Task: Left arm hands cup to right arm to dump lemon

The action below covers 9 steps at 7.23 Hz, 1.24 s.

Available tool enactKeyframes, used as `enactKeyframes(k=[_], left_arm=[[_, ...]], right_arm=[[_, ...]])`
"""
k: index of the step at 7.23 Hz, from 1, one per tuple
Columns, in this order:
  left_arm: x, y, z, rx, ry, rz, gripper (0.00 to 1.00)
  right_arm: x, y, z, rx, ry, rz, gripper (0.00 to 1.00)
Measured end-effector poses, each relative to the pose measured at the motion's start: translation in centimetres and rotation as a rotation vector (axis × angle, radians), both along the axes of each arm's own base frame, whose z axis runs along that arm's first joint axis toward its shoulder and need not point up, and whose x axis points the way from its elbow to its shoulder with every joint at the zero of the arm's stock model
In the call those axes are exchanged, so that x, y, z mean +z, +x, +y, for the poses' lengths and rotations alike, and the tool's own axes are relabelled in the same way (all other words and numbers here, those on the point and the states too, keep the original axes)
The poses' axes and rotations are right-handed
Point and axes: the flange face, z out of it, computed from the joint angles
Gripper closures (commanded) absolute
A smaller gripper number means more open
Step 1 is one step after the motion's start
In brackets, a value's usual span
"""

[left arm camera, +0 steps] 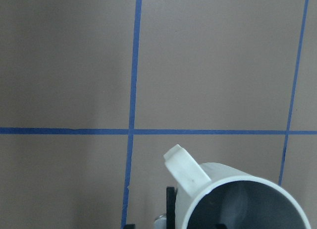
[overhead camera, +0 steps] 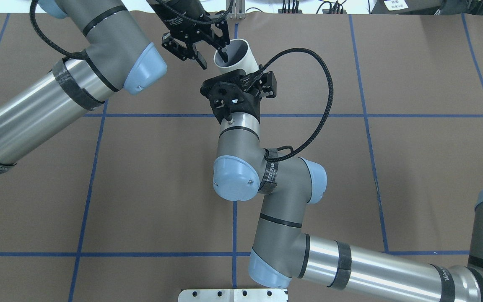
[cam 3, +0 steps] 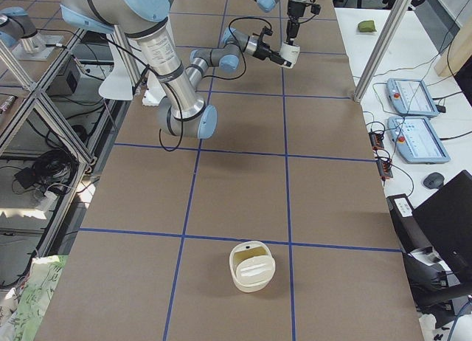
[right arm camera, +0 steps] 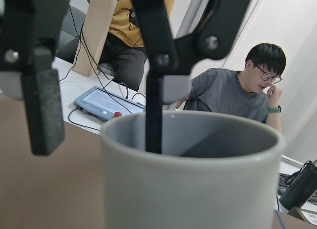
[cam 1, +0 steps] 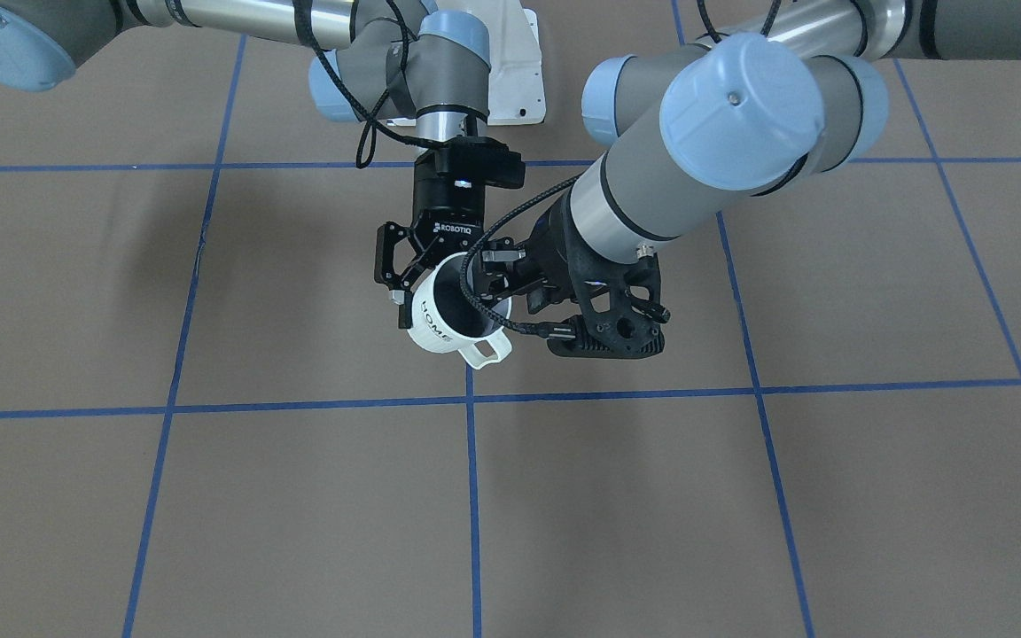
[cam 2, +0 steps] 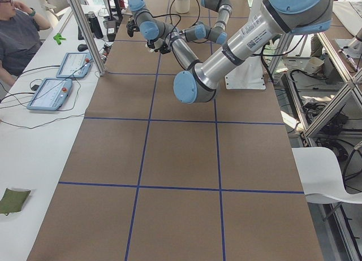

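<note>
The white cup [cam 1: 435, 323] with "HOME" on its side hangs in the air over the table's middle, mouth up and handle towards the operators' side. My right gripper [cam 1: 448, 283] reaches out level and is shut on the cup's body; the cup [right arm camera: 188, 189] fills the right wrist view. My left gripper [overhead camera: 211, 59] comes down from above and is open. One of its fingers [right arm camera: 153, 115] is inside the cup, and the other finger is outside, clear of the wall. The cup's grey inside [left arm camera: 247, 204] shows in the left wrist view. The lemon is hidden.
A cream round container [cam 3: 252, 266] stands on the table near the robot's right end. A white mounting plate [cam 1: 515, 80] sits at the robot's base. Tablets [cam 3: 409, 97] and seated operators are on the far side tables.
</note>
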Motion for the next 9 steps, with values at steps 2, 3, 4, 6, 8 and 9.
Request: enactKeyframes(k=[2,3,4,6,8,9], left_arm=[[-0.3,0.4,0.0,0.005,-0.001,-0.001,0.55],[-0.3,0.6,0.0,0.007,-0.001,-0.001,0.56],[-0.3,0.8,0.0,0.009,-0.001,-0.001,0.59],[-0.1,1.2,0.1,0.014,-0.001,-0.002,0.62],[0.0,1.4,0.2,0.017,0.002,0.000,0.66],[-0.1,1.5,0.3,0.019,0.003,0.001,1.00]], right_arm=[[0.0,0.0,0.0,0.000,0.000,0.000,0.79],[0.0,0.0,0.0,0.000,0.000,0.000,0.79],[0.0,0.0,0.0,0.000,0.000,0.000,0.79],[0.0,0.0,0.0,0.000,0.000,0.000,0.79],[-0.1,0.1,0.0,0.001,0.001,-0.002,0.79],[-0.1,0.1,0.0,0.001,0.001,-0.001,0.79]])
